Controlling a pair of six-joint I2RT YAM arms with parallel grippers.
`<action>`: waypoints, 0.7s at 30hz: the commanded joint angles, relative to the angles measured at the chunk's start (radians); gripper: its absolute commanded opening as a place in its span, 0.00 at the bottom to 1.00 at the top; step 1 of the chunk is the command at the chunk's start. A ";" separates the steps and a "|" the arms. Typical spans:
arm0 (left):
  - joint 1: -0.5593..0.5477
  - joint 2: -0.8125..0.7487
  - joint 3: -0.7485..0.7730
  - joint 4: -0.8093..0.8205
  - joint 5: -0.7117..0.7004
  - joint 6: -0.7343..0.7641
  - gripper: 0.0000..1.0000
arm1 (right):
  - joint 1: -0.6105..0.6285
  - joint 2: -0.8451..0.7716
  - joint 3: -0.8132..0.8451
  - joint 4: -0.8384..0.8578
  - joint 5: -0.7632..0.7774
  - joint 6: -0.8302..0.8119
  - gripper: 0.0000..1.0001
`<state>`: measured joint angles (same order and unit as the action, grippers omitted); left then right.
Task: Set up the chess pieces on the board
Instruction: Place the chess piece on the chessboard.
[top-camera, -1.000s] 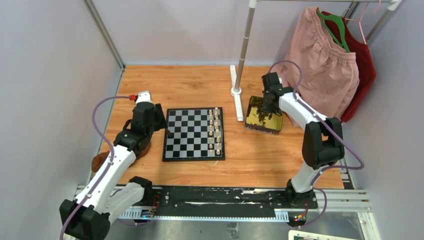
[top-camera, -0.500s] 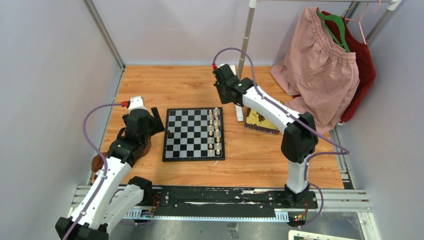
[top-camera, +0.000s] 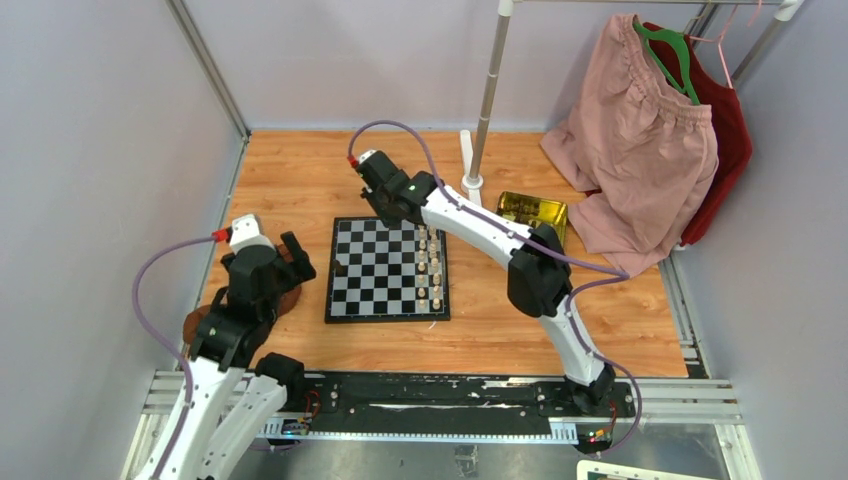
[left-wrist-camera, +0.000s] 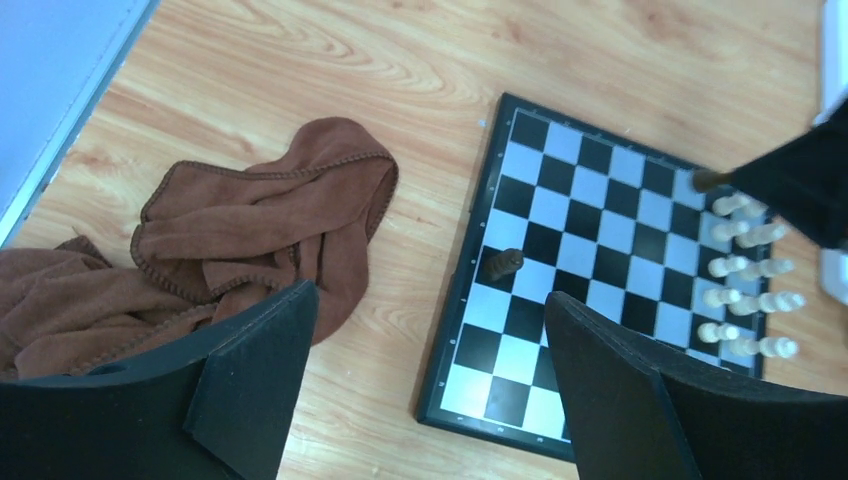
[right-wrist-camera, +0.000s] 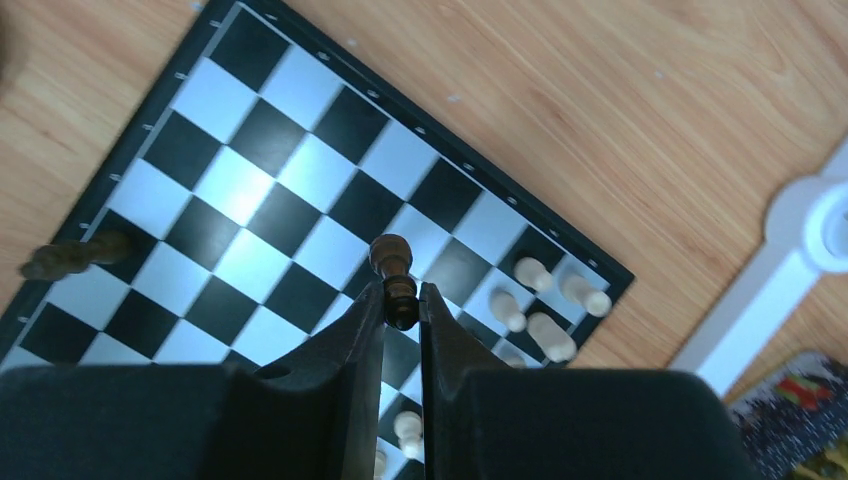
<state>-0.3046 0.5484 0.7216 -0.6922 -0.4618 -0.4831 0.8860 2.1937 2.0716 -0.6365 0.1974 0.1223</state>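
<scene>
The board (top-camera: 375, 290) lies in the middle of the table. Cream-white chess pieces (top-camera: 428, 262) stand in two columns along its right side. One dark piece (top-camera: 340, 266) is on its leftmost column, also in the left wrist view (left-wrist-camera: 503, 262). My right gripper (top-camera: 388, 215) hovers over the board's far edge, shut on a dark chess piece (right-wrist-camera: 392, 262) that sticks out past its fingertips (right-wrist-camera: 402, 300). My left gripper (top-camera: 293, 255) is left of the board, above the wood. It is open with nothing between its fingers (left-wrist-camera: 428, 300).
A brown cloth (left-wrist-camera: 250, 230) lies crumpled left of the board. A gold tray (top-camera: 532, 212) sits at the back right beside the clothes rack's white foot (top-camera: 472, 183). Pink and red garments (top-camera: 650, 140) hang at the far right.
My right arm swung from the gold tray leftward to above the board's far edge, carrying a dark piece. My left gripper drew back from the board's left edge and opened wider.
</scene>
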 joint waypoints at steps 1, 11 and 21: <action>-0.009 -0.130 0.023 -0.091 -0.019 -0.064 0.96 | 0.049 0.067 0.121 -0.042 -0.028 -0.027 0.00; -0.008 -0.131 0.095 -0.167 0.017 -0.056 1.00 | 0.106 0.188 0.284 -0.088 -0.115 -0.020 0.00; -0.008 -0.144 0.087 -0.165 0.023 -0.067 1.00 | 0.138 0.262 0.338 -0.134 -0.174 -0.031 0.00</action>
<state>-0.3054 0.4149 0.7967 -0.8574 -0.4450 -0.5358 1.0035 2.4176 2.3600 -0.7181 0.0624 0.1101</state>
